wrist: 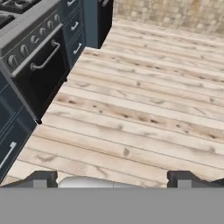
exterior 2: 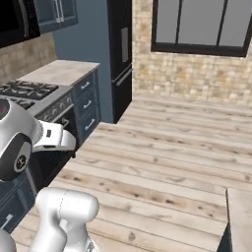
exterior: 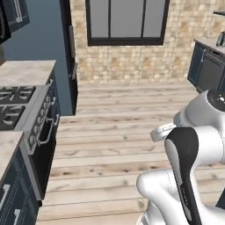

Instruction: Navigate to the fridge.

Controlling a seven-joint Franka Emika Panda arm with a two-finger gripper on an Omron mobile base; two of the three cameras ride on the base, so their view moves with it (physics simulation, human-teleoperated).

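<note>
Right now my claw [wrist: 112, 177] hangs over bare plank floor [wrist: 144, 109], fingertips wide apart, holding nothing. Well ahead and left of it stands the fridge [exterior 2: 119, 54], beyond the oven [wrist: 37, 65] and blue drawer cabinets [exterior 2: 87, 101].

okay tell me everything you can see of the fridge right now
The fridge is a tall matte-black unit, seen edge-on from both base views. It stands upright on the wood plank floor at the far end of the row, past the blue drawer cabinets and a blue side panel, near the brick wall. Grey bar handles show along its front. Its doors look closed. Nothing else touches it.
</note>
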